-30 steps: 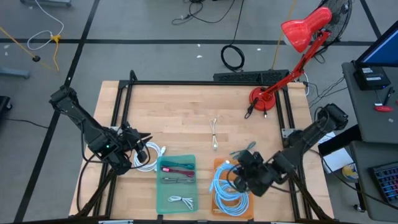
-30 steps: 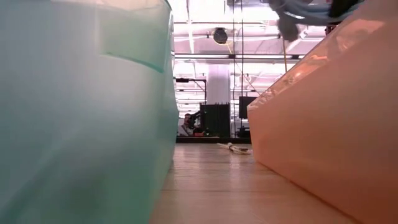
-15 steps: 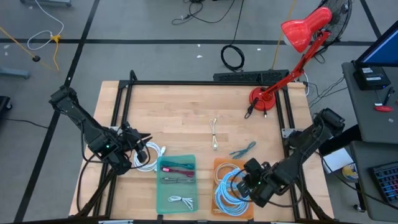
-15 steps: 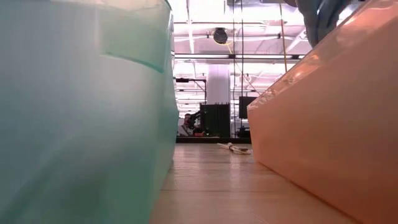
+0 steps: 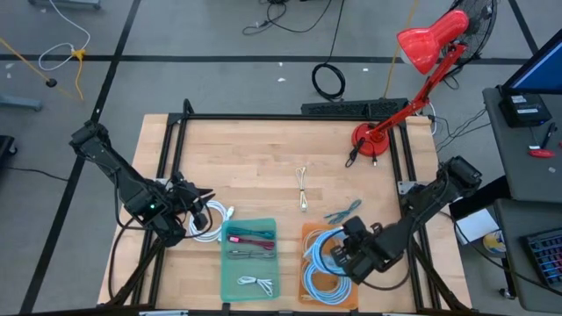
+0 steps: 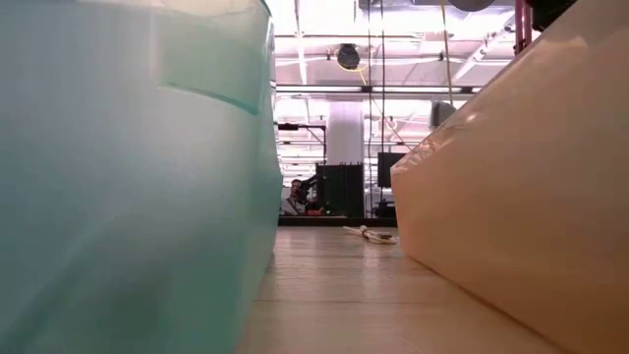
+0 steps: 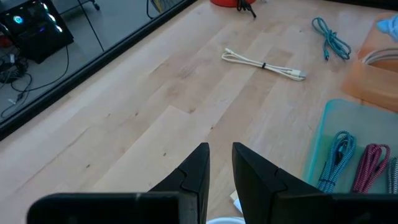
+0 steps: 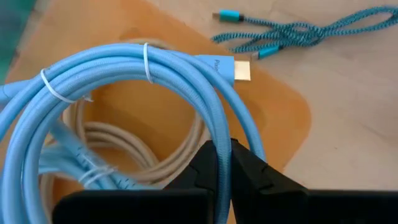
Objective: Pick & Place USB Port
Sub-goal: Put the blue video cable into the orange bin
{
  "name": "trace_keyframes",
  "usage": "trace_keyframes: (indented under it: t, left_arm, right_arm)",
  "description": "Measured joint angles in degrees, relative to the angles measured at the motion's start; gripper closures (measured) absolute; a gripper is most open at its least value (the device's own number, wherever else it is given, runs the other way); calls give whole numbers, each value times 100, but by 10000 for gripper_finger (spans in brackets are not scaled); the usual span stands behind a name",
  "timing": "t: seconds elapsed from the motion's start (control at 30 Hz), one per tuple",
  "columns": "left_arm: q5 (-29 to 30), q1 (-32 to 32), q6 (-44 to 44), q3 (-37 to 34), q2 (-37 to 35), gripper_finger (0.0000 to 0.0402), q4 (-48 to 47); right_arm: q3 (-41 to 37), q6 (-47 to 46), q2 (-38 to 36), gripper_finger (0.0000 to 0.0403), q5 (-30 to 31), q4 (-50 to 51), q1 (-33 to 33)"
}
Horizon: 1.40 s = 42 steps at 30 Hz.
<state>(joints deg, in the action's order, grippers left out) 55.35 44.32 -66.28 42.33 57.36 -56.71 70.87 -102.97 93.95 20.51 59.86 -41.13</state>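
Wood-plank table [image 5: 263, 158], grey floor round it | right gripper [image 8: 222, 163] pinching coiled light-blue cable [image 8: 124, 68] over orange bin [image 5: 307, 235] at front edge | left gripper [image 7: 220, 163] fingers narrowly apart, empty, by white cable [image 5: 209, 224] near left edge

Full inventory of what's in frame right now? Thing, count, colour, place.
Orange bin: 1, table front, right of centre.
Light blue cable coil: 1, over orange bin, in right gripper; more blue and beige coils in the bin.
Teal bin: 1, left of orange bin, holds red, dark and white cables.
Teal braided cable: 1, on table beside orange bin.
White cable: 1, table centre.
White coil: 1, by left gripper.
Red desk lamp: 1, far right corner.
Left gripper: slightly open, empty.
Right gripper: shut on coil.
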Motion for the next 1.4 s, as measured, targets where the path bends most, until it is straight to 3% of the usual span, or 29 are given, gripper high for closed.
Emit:
trace_keyframes:
  t: [0.33,0.6,1.2,1.4]
  left_arm:
    - [-18,0,0,0,0,327,0]
    - [-22,-1,15,0,0,327,-2]
    - [17,-1,28,0,0,327,-4]
    - [13,1,24,0,0,327,-4]
  right_arm:
    - [-328,41,-7,394,15,-327,292]
    - [-1192,339,-15,394,-480,-1859,453]
    - [-368,903,-125,394,-320,-1349,427]
    - [-350,808,-125,394,-868,-1367,380]
